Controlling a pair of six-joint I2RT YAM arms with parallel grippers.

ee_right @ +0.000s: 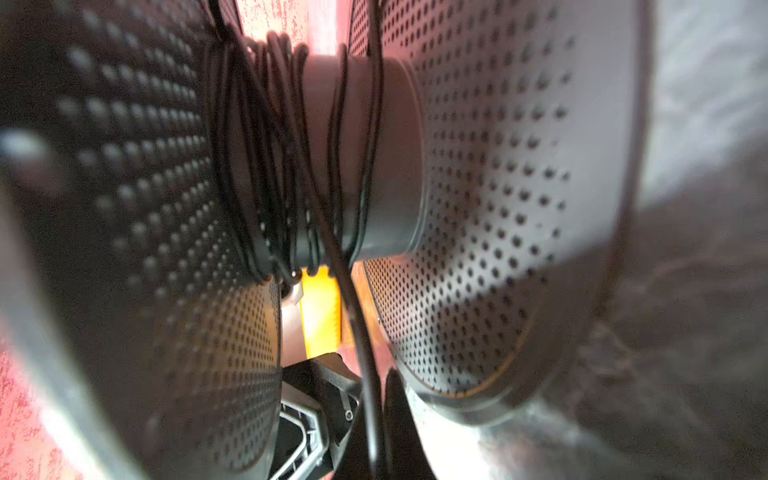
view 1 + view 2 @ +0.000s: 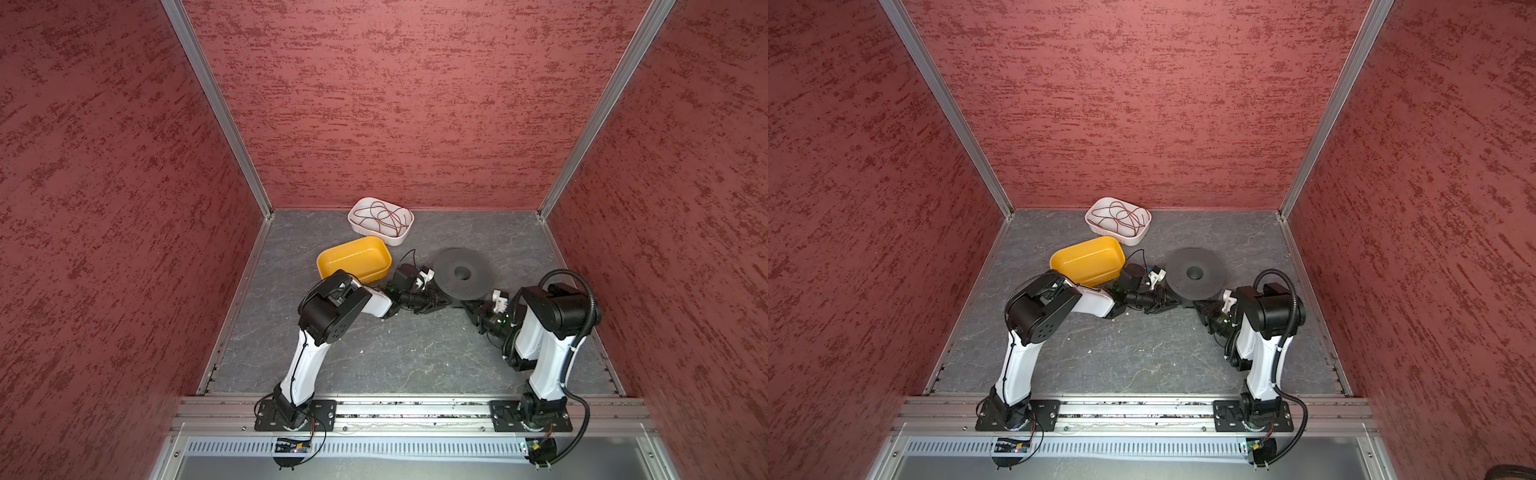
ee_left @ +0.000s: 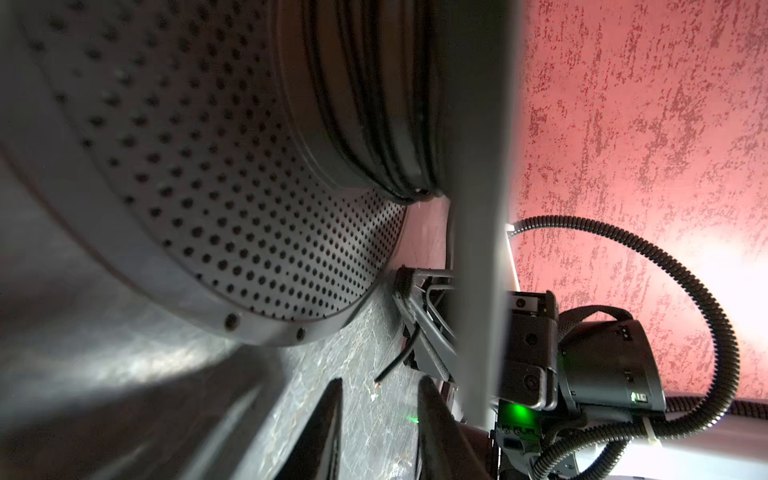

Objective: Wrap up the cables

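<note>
Right hand (image 1: 380, 432) is clamped on the thin black cable (image 1: 360, 332) wound on the perforated black spool (image 2: 449, 266); left hand (image 3: 380, 386) sits close by, empty, at its 7 o'clock. Any slack, loose turns could unravel.

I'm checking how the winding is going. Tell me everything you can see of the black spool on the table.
The spool is a dark grey, plastic-looking reel: two round flanges dotted with small holes, joined by a smooth hub with a central hole. It lies flat on the grey table, near the yellow tub. A thin black wire is wound loosely round the hub in several turns, bunched against one flange.
</note>
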